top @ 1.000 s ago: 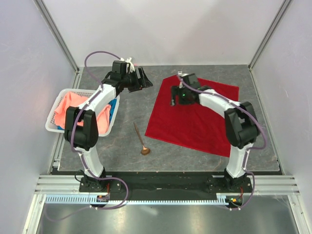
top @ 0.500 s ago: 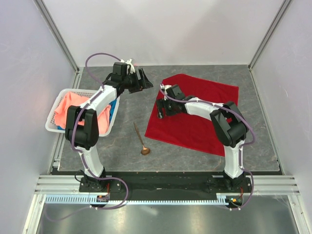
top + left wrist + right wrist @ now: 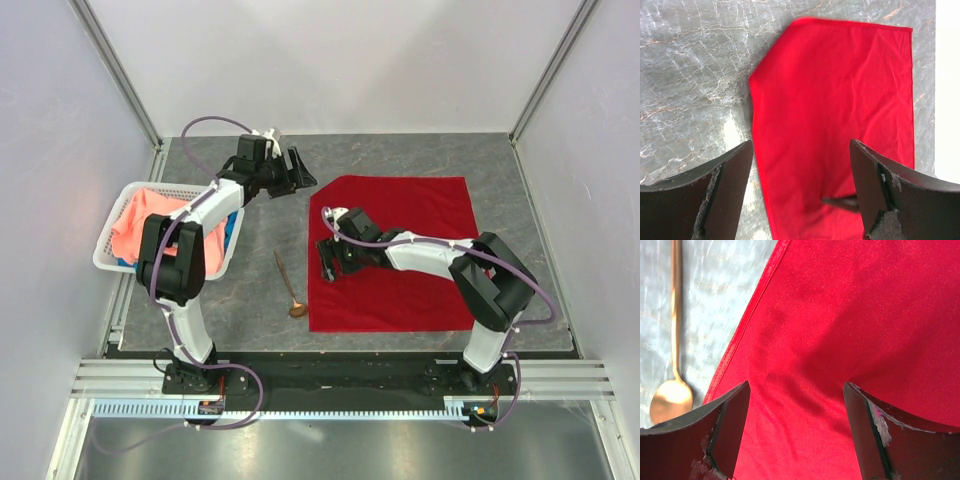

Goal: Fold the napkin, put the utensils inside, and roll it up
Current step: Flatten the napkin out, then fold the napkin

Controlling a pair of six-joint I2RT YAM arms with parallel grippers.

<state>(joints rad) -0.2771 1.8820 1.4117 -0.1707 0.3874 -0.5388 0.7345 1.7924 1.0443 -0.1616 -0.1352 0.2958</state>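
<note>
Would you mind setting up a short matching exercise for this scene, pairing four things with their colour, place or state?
Column 1
1. napkin
2. spoon
3. basket
4. right gripper

Column 2
a. white, at the left edge of the table
b. open, over the napkin's left edge
c. deep red, spread on the table
d. copper-coloured, lying between basket and napkin

Pairs: 1-c; 2-d; 3-a; 4-b

The right pincer (image 3: 328, 264) has swept left and nearer, dragging the napkin (image 3: 410, 205) from skewed to square.
</note>
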